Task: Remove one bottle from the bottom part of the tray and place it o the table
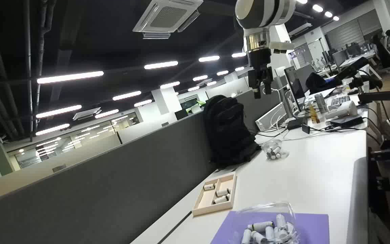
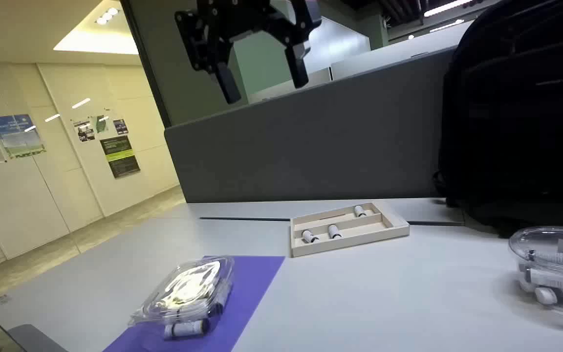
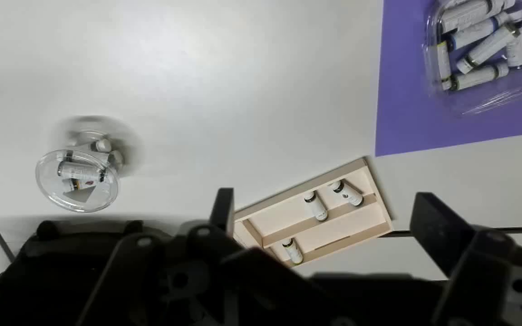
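Observation:
The tan wooden tray (image 3: 302, 187) lies on the white table (image 3: 243, 90); the tray also shows in both exterior views (image 1: 212, 209) (image 2: 350, 242). A divider splits it lengthwise. Two white bottles (image 3: 316, 207) (image 3: 348, 193) lie in the compartment away from the partition. One white bottle (image 3: 292, 251) lies in the compartment on the partition side. My gripper (image 2: 264, 83) is open and empty, high above the table. In the wrist view the gripper's fingers (image 3: 326, 222) stand wide apart, with the tray far below between them. The left finger hides a tray corner.
A purple sheet (image 3: 406, 122) bears a see-through box (image 3: 465, 102) of several bottles. A see-through round tub (image 3: 77, 203) with bottles stands on the table. A black backpack (image 1: 229, 132) leans by the grey partition (image 1: 130, 183). Cables and a monitor (image 1: 295, 86) are further along.

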`<action>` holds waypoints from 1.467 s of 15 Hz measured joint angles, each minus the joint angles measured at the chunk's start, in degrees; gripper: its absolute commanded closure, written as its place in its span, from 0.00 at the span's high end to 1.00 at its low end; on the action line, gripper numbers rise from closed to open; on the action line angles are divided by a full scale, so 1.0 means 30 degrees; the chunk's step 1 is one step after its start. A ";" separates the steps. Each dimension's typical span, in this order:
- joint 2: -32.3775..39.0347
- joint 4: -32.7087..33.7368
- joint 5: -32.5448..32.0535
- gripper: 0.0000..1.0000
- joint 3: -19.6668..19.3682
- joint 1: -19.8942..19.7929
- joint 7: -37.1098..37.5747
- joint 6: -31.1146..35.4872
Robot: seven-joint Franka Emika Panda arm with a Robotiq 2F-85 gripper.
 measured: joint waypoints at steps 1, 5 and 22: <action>0.0012 0.0001 0.0001 1.00 0.0000 0.0000 -0.0006 0.0016; 0.0010 0.0001 0.0006 1.00 0.0001 0.0000 -0.0012 0.0018; 0.2088 0.0630 0.0577 1.00 0.0230 0.0290 -0.0127 0.3440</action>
